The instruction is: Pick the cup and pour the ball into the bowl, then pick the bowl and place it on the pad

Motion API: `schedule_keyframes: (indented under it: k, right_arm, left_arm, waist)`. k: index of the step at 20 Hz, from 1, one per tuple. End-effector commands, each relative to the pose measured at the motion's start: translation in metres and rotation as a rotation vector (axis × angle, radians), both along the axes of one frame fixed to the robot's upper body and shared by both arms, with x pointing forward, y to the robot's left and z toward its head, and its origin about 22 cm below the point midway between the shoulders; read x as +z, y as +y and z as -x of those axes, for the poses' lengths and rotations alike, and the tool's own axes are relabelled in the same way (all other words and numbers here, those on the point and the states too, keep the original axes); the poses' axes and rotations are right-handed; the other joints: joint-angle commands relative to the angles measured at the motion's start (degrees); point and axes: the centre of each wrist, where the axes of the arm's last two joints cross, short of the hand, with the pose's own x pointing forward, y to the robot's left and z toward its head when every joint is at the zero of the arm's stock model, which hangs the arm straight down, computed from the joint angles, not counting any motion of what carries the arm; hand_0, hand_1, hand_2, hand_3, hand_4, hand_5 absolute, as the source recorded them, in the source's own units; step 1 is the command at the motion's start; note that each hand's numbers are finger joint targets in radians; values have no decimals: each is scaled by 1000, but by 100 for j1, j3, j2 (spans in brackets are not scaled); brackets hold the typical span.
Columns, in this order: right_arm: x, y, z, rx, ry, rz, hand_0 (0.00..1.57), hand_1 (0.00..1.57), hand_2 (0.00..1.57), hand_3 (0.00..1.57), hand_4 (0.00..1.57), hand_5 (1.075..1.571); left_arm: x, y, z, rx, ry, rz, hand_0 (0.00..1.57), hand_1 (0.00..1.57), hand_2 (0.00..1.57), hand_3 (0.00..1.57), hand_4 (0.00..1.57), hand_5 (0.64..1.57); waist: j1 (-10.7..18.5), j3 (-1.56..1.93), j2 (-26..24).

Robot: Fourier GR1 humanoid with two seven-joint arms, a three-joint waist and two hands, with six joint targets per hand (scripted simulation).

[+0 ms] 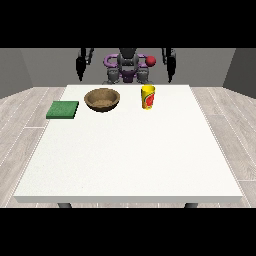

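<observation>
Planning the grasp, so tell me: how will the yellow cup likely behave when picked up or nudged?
The yellow cup stands upright and is taller than it is wide, so a sideways nudge might tip it. It looks rigid, so it should probably keep its shape when held. Its smooth-looking wall could be somewhat slippery.

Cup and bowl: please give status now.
Both hands hang off the table. Cup upright beside bowl. Pad bare. Nothing between.

Both arms hang down at the robot's sides — one robot hand (80, 70) at the view's left, the other (170, 69) right.
</observation>
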Motion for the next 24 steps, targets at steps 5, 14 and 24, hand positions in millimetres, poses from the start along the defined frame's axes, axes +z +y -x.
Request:
schedule_keyframes:
  k: [5, 14, 24]
  right_arm:
    - [30, -5, -2, 14, -27, 19, 0, 0, 0, 0, 583, 1570]
    - [33, 1, 61, -33, 235, -240, 0, 0, 0, 0, 529, 1569]
    - [37, -8, 56, 27, -52, -210, 0, 0, 0, 0, 432, 1571]
  left_arm:
    - [29, 8, -1, 3, -28, -29, 0, 0, 0, 0, 0, 1562]
    - [47, -21, 56, 70, 148, 219, 0, 0, 0, 0, 0, 1551]
    - [53, -66, 32, 41, -156, 171, 0, 0, 0, 0, 0, 1537]
  waist:
    - [31, -82, -1481]
    - [-41, -109, -2769]
    - [-178, -107, -831]
